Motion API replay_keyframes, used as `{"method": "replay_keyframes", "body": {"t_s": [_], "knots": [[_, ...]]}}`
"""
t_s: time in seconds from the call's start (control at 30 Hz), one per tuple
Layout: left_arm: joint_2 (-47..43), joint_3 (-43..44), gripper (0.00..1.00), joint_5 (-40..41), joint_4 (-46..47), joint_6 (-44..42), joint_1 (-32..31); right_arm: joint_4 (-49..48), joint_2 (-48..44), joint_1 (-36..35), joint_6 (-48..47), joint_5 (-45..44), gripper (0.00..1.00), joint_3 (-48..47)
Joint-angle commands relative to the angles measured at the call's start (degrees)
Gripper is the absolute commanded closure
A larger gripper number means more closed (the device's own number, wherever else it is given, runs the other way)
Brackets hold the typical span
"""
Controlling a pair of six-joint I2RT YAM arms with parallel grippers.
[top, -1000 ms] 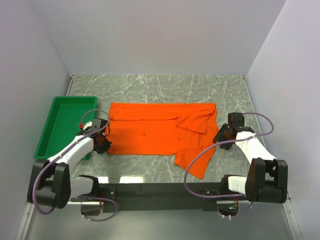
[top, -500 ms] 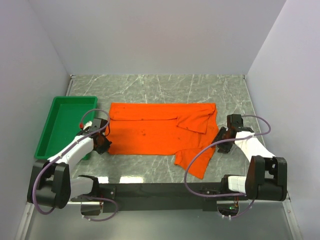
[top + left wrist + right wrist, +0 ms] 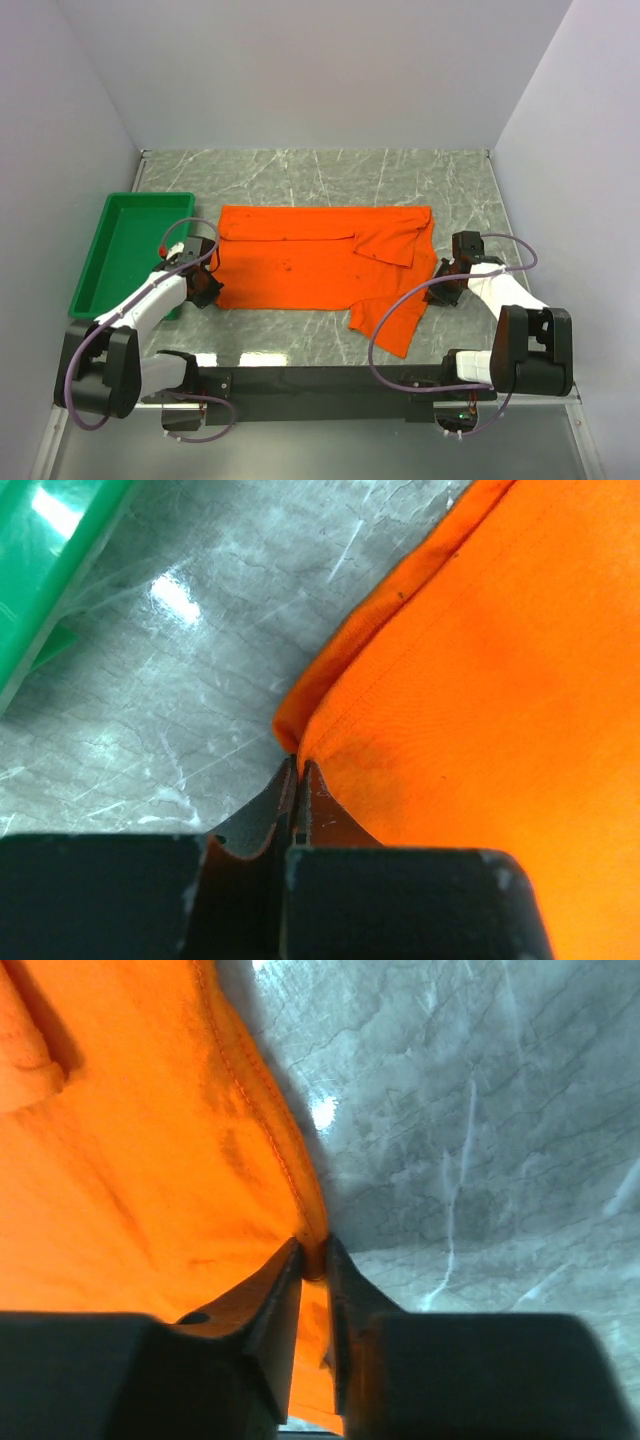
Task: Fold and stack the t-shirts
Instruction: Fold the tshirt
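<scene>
**Both ends of the orange t-shirt pinched, next fold not yet made**

At the left of the overhead frame a green tray (image 3: 112, 222) lies on the marble-patterned counter (image 3: 320, 175), just beside the work. It is probably where the folded stack is meant to go, though nothing is in it now.

Right of the tray, the left end effector (image 3: 205, 286) is low on the counter at the t-shirt's (image 3: 300, 265) left edge. In the left wrist view its fingers (image 3: 312, 790) are clenched together, with the corner of the orange cloth caught at their tips. The pinch is low and on the very corner, most likely so that only this edge lifts and the rest stays flat.

The t-shirt lies across the middle of the overhead frame, its long side running left to right. It is mostly smooth. One flap is turned over at its upper right, and another droops toward the lower centre-right; the far long side is already folded in, but the near one is not.

At the right of the frame, the right end effector (image 3: 446, 284) is at the shirt's opposite edge. Its wrist view shows narrow fingers (image 3: 283, 1278) gripping the stitched hem, with orange cloth visible between them.

Holding both ends at once suggests the plan is to lift and carry one long side over the other. The loose flaps may drag or bunch when that happens
</scene>
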State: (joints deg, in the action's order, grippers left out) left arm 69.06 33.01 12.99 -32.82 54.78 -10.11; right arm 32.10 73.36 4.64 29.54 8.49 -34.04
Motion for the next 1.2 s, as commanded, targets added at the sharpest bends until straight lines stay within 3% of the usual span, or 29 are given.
{"method": "replay_keyframes", "body": {"t_s": [0.0,0.07,0.17,0.43,1.17], "knots": [[-2.3,0.1,0.99,-0.4,-0.8,1.1,-0.2,-0.4,-1.4,0.1,-0.1,-0.6,0.84,0.6],[-2.8,0.6,0.99,0.1,-1.6,1.6,-0.1,0.2,-2.7,0.1,0.2,-1.4,0.95,0.3],[-4.5,1.3,0.99,0.3,-2.7,1.8,0.1,1.6,-5.0,0.0,0.3,-2.2,1.0,-0.7],[-6.9,3.8,0.99,-0.6,-4.5,-1.1,3.3,4.9,-6.7,0.5,-0.1,-1.2,1.0,-4.7],[9.5,19.0,0.99,-6.7,-2.9,-7.8,6.6,9.9,9.9,1.6,-2.8,0.1,1.0,-26.1]]}}
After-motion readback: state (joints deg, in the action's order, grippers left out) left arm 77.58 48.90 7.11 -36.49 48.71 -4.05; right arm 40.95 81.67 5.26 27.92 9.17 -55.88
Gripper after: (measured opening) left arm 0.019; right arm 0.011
